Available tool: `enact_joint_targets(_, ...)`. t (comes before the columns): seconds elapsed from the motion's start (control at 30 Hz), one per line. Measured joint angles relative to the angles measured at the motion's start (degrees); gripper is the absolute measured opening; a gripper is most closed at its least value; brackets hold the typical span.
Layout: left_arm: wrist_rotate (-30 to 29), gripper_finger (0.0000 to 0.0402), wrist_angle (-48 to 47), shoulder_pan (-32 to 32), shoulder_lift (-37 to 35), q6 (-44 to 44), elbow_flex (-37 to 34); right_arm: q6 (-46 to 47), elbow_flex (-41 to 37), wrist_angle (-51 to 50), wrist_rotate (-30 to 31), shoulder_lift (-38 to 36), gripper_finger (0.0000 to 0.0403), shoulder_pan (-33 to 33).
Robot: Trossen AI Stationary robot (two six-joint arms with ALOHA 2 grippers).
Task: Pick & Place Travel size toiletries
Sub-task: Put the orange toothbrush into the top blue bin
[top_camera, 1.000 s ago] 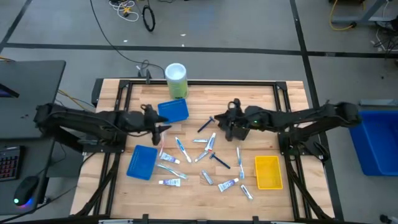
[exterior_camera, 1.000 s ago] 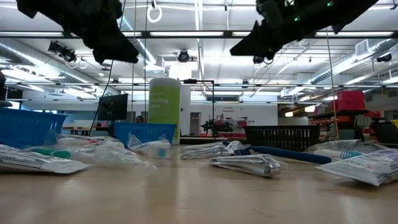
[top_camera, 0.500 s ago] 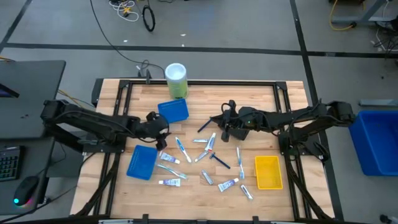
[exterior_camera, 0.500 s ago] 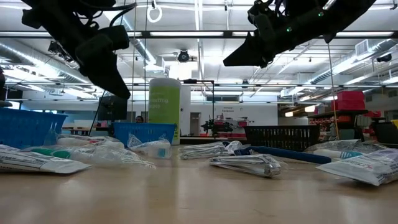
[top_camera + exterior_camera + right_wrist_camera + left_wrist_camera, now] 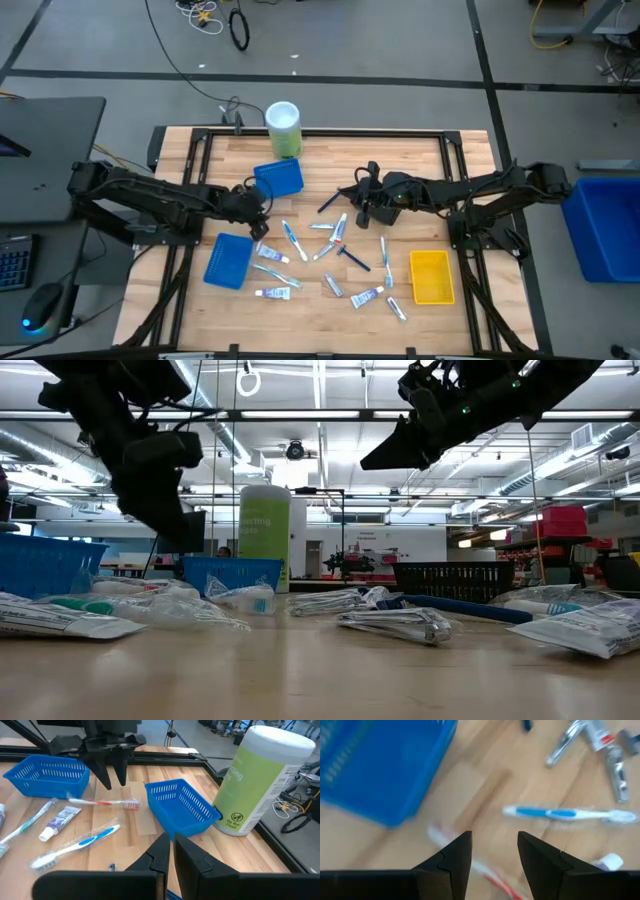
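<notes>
The toiletries point(image 5: 335, 250) lie scattered on the wooden table: white tubes, blue-white toothbrushes, a dark razor. My left gripper point(image 5: 492, 845) is open and points down just above a red-and-white toothbrush point(image 5: 102, 802), which lies flat beside the far blue tray point(image 5: 278, 178). Its fingers stand over the brush without touching it. A blue-white toothbrush point(image 5: 560, 813) lies a little farther on. My right gripper point(image 5: 171, 851) is shut and empty. It hovers above the table's middle point(image 5: 358, 203), near the dark razor point(image 5: 328, 202).
A second blue tray point(image 5: 229, 260) sits at the near left and a yellow tray point(image 5: 431, 276) at the near right. The tall green-and-white cylinder point(image 5: 283, 128) stands at the far edge. A big blue bin point(image 5: 605, 225) is off the table's right side.
My left gripper has tipped its fingers downward and come down toward the toothbrush beside the far blue tray. My right gripper has shifted slightly toward the table's left, then held still. The toiletries have not moved.
</notes>
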Motion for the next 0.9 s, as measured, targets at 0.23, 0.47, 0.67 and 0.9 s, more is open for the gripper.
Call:
enact_joint_targets(0.23,1.5,0.0169,-4.7,0.0,0.0,-13.3,0.0,-0.2,0.0,0.0,0.0,0.0,0.0035,0.0)
enact_joint_targets(0.47,1.5,0.0169,-2.6,0.0,7.6,-18.5,0.0,-0.6,0.0,0.0,0.0,0.0,0.0034,0.0)
enact_joint_targets(0.67,2.0,0.0169,1.0,0.1,15.5,-18.6,0.0,-0.6,0.0,-0.1,0.0,0.0,0.0035,0.0)
enact_joint_targets(0.9,1.8,0.0142,1.6,0.2,17.9,-20.1,0.2,-1.0,0.0,-0.2,0.0,0.0,0.0034,0.0)
